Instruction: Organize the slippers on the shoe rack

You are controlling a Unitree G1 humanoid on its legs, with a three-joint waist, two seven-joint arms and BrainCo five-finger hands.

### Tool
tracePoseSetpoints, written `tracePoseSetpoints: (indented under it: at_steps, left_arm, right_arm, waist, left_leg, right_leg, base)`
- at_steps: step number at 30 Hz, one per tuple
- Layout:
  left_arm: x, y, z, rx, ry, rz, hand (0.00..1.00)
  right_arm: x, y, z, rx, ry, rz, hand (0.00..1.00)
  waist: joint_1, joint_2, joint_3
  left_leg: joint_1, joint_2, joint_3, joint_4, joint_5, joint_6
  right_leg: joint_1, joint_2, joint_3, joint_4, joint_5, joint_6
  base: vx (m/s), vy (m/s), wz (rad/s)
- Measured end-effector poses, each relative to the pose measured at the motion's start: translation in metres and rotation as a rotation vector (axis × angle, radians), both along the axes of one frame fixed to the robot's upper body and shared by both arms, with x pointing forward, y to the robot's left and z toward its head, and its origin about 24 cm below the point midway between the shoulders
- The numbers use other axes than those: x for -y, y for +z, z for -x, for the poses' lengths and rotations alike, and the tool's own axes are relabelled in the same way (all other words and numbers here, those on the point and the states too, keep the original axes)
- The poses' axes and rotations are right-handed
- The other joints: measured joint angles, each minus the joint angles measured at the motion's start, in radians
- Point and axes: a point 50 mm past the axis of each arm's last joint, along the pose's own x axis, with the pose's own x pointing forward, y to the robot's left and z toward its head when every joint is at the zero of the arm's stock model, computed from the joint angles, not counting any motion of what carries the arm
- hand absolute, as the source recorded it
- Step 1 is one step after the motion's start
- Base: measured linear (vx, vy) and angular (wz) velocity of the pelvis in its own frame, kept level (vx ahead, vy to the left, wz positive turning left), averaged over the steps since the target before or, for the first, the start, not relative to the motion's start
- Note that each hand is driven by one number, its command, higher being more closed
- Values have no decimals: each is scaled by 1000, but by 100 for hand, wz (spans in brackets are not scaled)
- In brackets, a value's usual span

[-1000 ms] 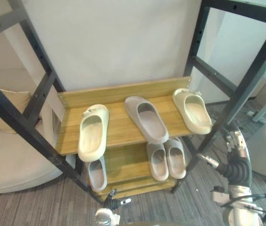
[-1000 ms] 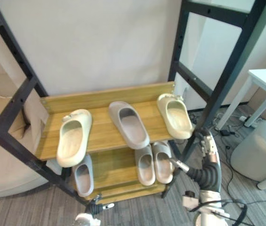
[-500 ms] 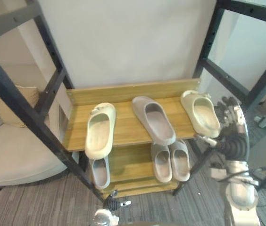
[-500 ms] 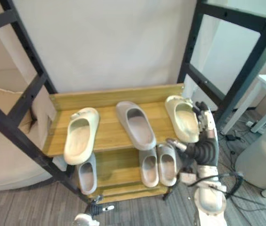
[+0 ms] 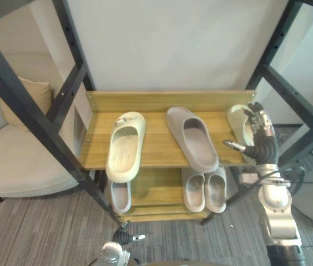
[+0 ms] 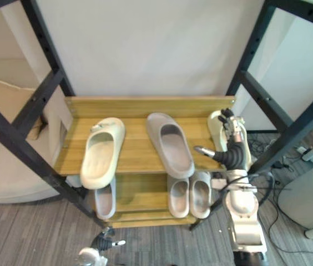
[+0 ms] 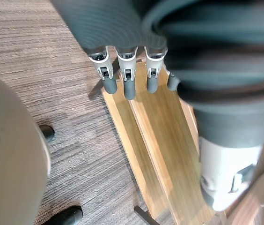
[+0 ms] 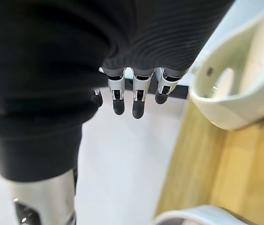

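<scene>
Right hand [image 5: 259,130]: risen from beside shoe rack [image 5: 156,152] to its top shelf's right end; fingers straight, empty, at cream slipper [image 5: 237,123]. Grasp not begun. Left hand [image 7: 128,84]: relaxed, empty, by rack base.

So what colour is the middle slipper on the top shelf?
The middle slipper is greyish taupe, clearest in the left eye view.

Shoe rack [image 5: 155,102]: three slippers [image 5: 192,138] on top, three grey slippers [image 5: 194,191] below.
</scene>
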Motion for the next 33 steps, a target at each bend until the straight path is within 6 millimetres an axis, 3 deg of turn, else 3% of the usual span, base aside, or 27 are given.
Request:
tracePoseSetpoints:
  at_steps: [10, 24, 33]
  left_arm:
    - [-2, 0, -1, -2, -5, -2, 0]
    - [-5, 0, -1, -3, 2, -3, 0]
    - [-7, 0, 0, -4, 13, -1, 0]
  right_arm:
    - [6, 0, -28, -72, 49, 55, 0]
    - [-13, 14, -45, -80, 181, 158, 0]
    - [-13, 17, -58, -110, 201, 225, 0]
  waist:
    - [2, -3, 19]
    - [2, -10, 23]
    - [4, -15, 28]
  left_leg:
    - [22, -5, -11, -67, 39, -3]
    - [39, -9, -22, -120, 71, -4]
    - [54, -11, -23, -151, 86, -3]
  right_leg:
    - [-1, 1, -13, -1, 3, -5]
    - [-5, 1, -23, -1, 4, -6]
    - [-5, 1, -23, -1, 6, -7]
  base:
    - [4, -5, 3]
    - [-3, -2, 0]
    - [0, 0, 0]
